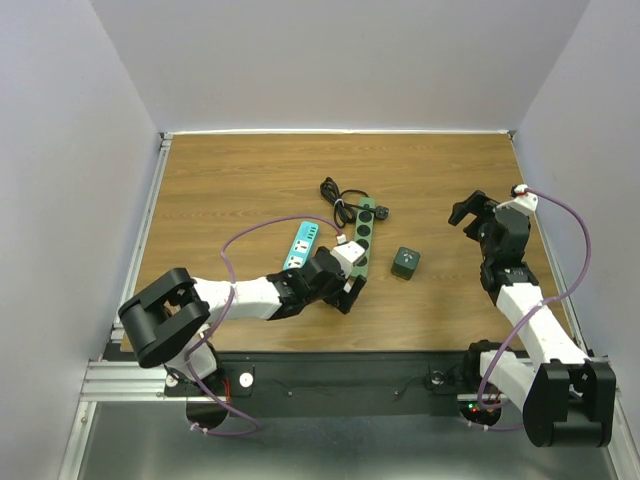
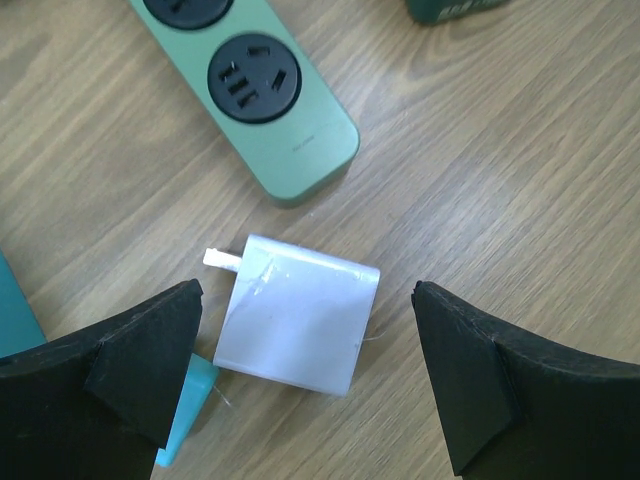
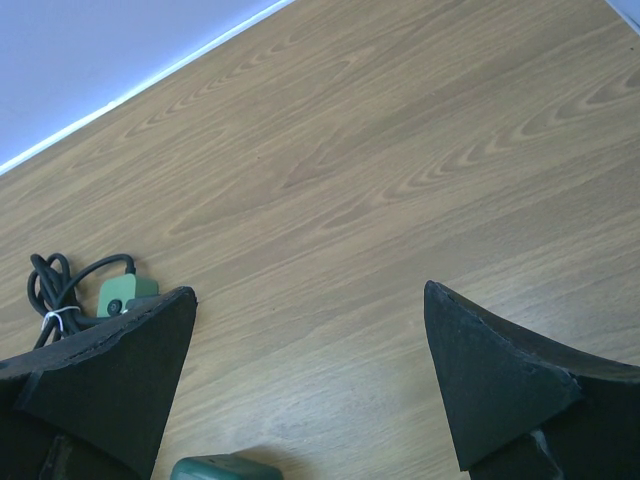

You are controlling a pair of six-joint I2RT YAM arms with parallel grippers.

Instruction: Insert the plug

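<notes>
Nearest to us in the left wrist view are the black fingers [image 2: 140, 345] of our left gripper [image 2: 308, 300], spread wide, with the white plug [image 2: 298, 325] lying flat on the worktop [image 2: 520, 170] between them; neither finger appears to touch it. We see one metal prong [image 2: 218, 258] sticking out at its upper left corner, free of any socket. Just beyond the plug sits the rounded end of the green power strip [image 2: 265, 110], with a narrow band of wood between them, and its last socket [image 2: 253, 78] faces up, unfilled. A corner of a teal strip [image 2: 190, 405] pokes out from under the left finger. From above, our left arm reaches across to the near end of the green strip, and a coiled black cable [image 1: 338, 193] lies at its far end. A small dark green box [image 1: 405, 262] rests just right of the strip. Our right gripper [image 1: 468, 208] hovers well apart over bare wood, its fingers likewise spread and holding nothing
</notes>
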